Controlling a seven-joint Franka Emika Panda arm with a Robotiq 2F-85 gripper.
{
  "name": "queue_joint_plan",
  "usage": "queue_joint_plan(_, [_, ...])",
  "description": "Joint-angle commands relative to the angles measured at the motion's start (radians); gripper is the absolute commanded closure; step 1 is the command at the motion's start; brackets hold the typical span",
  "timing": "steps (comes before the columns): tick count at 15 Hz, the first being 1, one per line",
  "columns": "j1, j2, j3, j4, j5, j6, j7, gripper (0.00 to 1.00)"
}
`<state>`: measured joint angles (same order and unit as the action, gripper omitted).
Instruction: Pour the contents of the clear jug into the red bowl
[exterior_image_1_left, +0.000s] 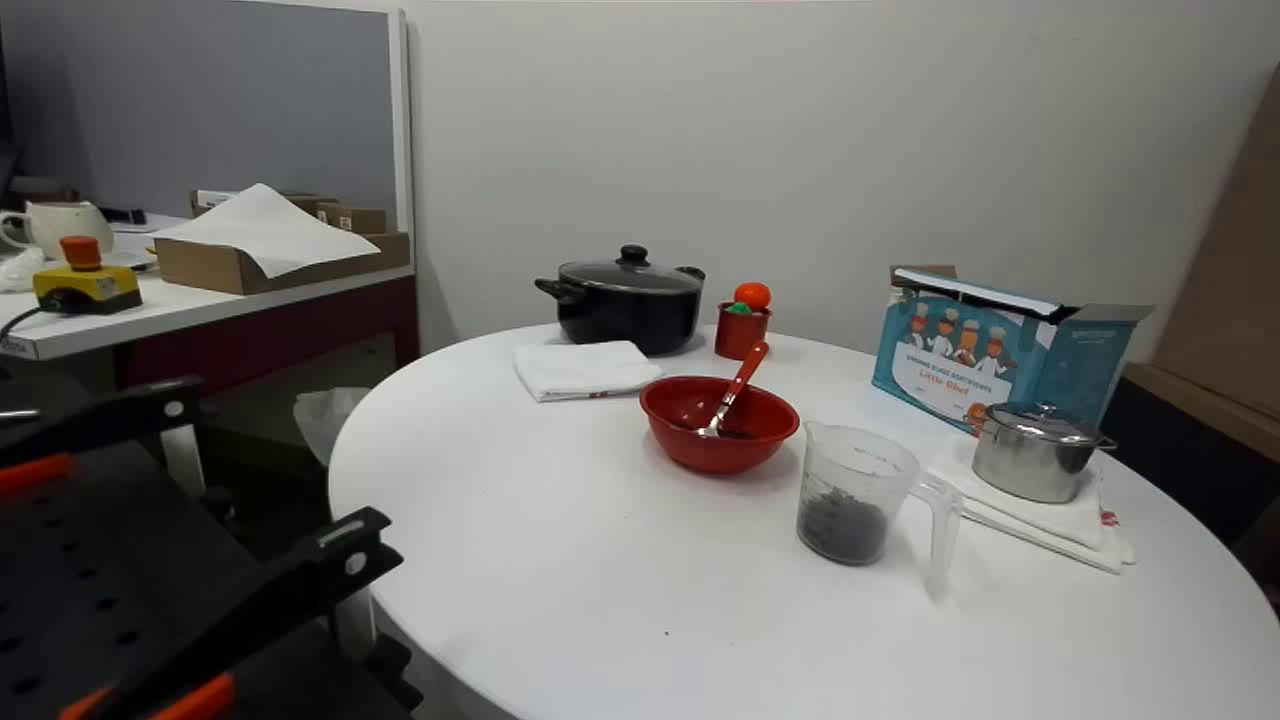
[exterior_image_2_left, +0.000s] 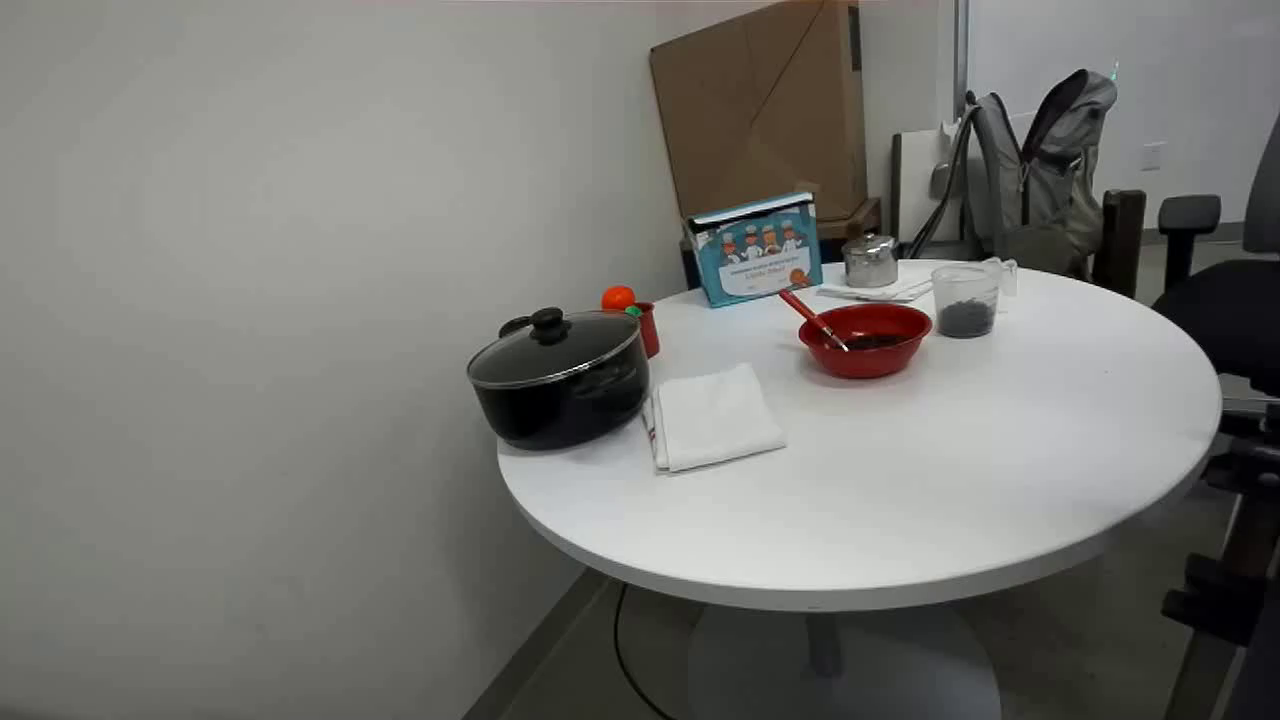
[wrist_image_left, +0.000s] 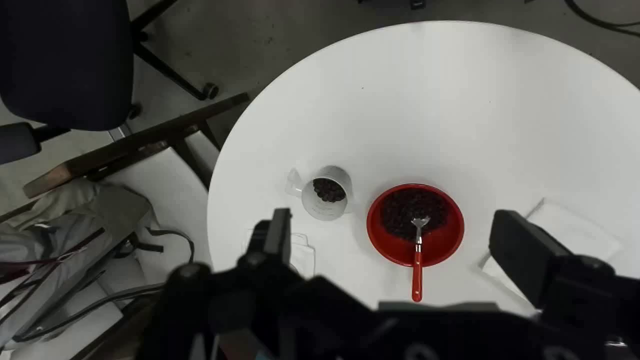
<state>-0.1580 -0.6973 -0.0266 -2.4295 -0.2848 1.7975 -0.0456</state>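
The clear jug (exterior_image_1_left: 868, 465) stands upright on the white round table in both exterior views (exterior_image_2_left: 965, 298), with dark pellets (exterior_image_1_left: 843, 525) in its bottom. The red bowl (exterior_image_1_left: 718, 455) sits beside it and also shows in an exterior view (exterior_image_2_left: 865, 362). In the wrist view the bowl (wrist_image_left: 440, 245) holds dark pellets (wrist_image_left: 410, 210) and a red-handled utensil (wrist_image_left: 417, 272) leaning over its rim. The jug (wrist_image_left: 320, 206) is to its left, handle pointing away from the bowl. My gripper (wrist_image_left: 392, 220) is open and empty, high above the table, fingers apart either side of the bowl. Neither exterior view shows the gripper.
A black lidded pot (exterior_image_1_left: 630, 305), a folded white cloth (exterior_image_1_left: 585, 370) and a red cup (exterior_image_1_left: 740, 332) with an orange ball are at the back. A blue box (exterior_image_1_left: 950, 350) and a shiny metal pot (exterior_image_1_left: 1035, 460) on another cloth (exterior_image_1_left: 1060, 515) stand beyond the jug.
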Motion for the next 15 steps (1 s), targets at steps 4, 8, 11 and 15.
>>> queue_joint_plan(4, [0.022,0.0,-0.015,0.005,-0.01,-0.006,0.01,0.0])
queue_joint_plan(8, [0.068,0.024,-0.067,0.006,0.026,0.011,-0.121,0.0])
queue_joint_plan(11, [0.113,0.066,-0.127,-0.005,0.021,0.054,-0.273,0.0])
queue_joint_plan(15, [0.133,0.183,-0.189,0.016,-0.023,0.088,-0.487,0.0])
